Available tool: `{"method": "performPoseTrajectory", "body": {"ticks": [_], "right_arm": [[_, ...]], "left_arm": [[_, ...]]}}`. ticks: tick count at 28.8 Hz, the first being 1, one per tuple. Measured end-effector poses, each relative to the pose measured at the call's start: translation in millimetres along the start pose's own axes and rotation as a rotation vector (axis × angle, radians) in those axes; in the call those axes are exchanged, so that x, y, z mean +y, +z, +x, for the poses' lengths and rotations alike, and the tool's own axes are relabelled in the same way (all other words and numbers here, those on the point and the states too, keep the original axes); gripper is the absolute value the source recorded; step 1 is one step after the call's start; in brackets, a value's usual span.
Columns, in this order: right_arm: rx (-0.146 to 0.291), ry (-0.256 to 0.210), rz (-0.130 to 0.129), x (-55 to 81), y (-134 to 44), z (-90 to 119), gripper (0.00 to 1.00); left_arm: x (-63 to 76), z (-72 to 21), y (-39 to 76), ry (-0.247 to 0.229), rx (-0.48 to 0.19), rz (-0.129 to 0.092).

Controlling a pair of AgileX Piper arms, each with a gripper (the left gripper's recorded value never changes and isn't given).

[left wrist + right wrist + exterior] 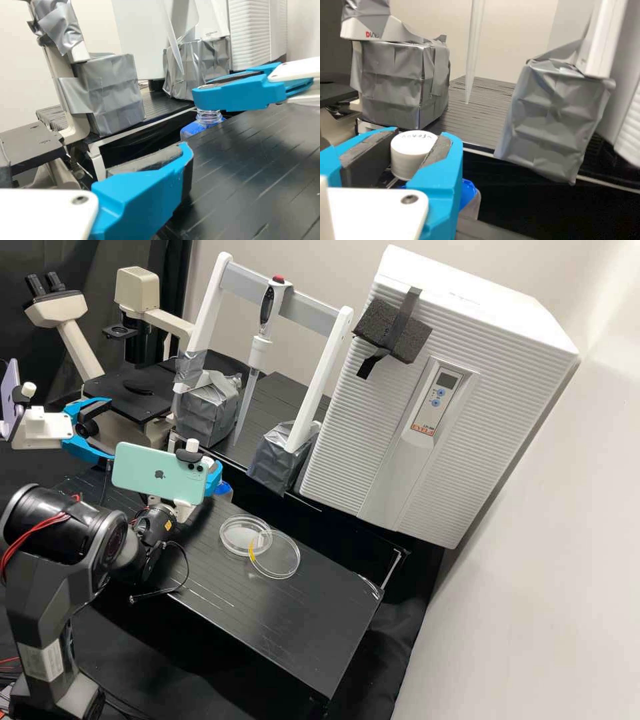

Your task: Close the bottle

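Now, bottle point(207, 118): upright on the bench point(287, 613) at its far edge, just in front of the taped blocks point(400, 85). It has a clear threaded neck, an open mouth, and blue below the shoulder.
Cap point(415, 152): a white round plug held by its sides, flat top upward, directly over the bottle.
Right tool point(406, 142): clamped on the cap, a dark pad pressing each side, and it hangs just above the neck. From the left wrist view its fingers hide the cap's underside, so I cannot tell whether cap and thread already touch.
Left tool point(97, 429): fingers apart with nothing between them, off to the side near the microscope point(127, 383), well apart from the bottle.
Step, as I judge it: the cap is lined up but not yet seated or turned.
Bottle handling: probably small, light, thin-walled plastic. It would likely spin or tip under a twist and dent if squeezed hard. The body below the shoulder looks the best place to hold it, leaving the neck free.
Cap handling: stiff and smooth, and may slip in the pads once the thread bites. It needs a square start or it could cross-thread.
Risk: a sideways push on the neck could send the bottle off the bench edge.
Nearby: two dishes point(260, 545) lie mid-bench.
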Motion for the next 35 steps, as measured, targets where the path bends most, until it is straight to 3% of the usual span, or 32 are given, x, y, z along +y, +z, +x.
{"method": "performPoseTrajectory", "body": {"ticks": [1,26,30,35], "right_arm": [[0.001,0.001,-0.008,0.1,-0.1,1.5,0.0],[-0.014,0.023,-0.011,5.1,4.6,13.1,0.0],[-0.02,0.015,-0.028,5.5,4.3,15.2,0.0],[-0.02,0.014,-0.031,5.9,4.0,15.9,0.0]], "left_arm": [[0.0,0.0,0.0,0.0,0.0,0.0],[-0.1,1.0,2.2,0.0,-0.003,-0.004],[-0.1,1.0,2.2,0.0,-0.003,-0.004],[-0.1,1.0,2.2,0.0,-0.003,-0.004]]}}
